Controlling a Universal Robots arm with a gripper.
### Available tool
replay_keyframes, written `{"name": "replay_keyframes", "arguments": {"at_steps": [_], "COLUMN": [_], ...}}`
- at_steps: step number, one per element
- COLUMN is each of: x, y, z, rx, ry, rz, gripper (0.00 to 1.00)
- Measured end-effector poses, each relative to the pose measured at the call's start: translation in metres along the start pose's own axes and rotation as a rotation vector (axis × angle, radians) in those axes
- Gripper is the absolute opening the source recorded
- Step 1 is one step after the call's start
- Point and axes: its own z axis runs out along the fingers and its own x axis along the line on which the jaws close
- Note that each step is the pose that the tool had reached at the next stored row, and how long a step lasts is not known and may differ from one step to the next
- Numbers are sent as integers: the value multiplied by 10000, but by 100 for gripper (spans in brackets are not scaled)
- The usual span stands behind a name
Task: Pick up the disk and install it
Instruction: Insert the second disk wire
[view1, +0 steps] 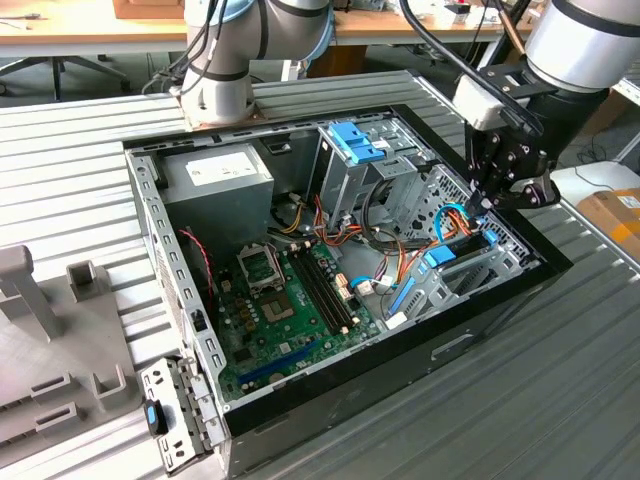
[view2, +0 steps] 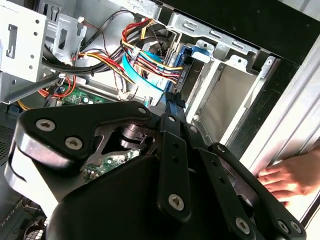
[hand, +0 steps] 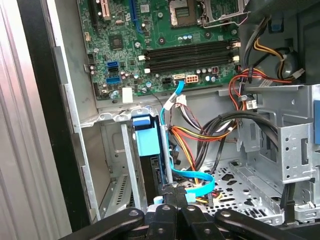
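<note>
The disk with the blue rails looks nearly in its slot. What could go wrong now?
1. The disk stands in a narrow metal bay; if tilted, its blue rails might jam against the bay walls.
2. The light blue flat cable and coloured wires lie right beside the gripper; they might get snagged or pinched.
3. A person's hand rests beside the case near the arm and might get bumped.

I found no legible text. A white label (view1: 222, 170) on the grey power supply (view1: 215, 185), upper left of the exterior view, carried print I could not read. Markings on the motherboard (hand: 165, 45) were likewise unreadable.
</note>
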Motion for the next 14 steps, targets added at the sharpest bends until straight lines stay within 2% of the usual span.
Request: {"name": "replay_keyframes", "arguments": {"at_steps": [3,7,9,14], "x": [1,1,-5,37], "y": [0,0,-33,-49], "z": [6,6,10,17], "rx": [13,14,12,6], "ry": [64,66,60,58], "rz": [486,493,437,431], "gripper": [11,11,11,11]}}
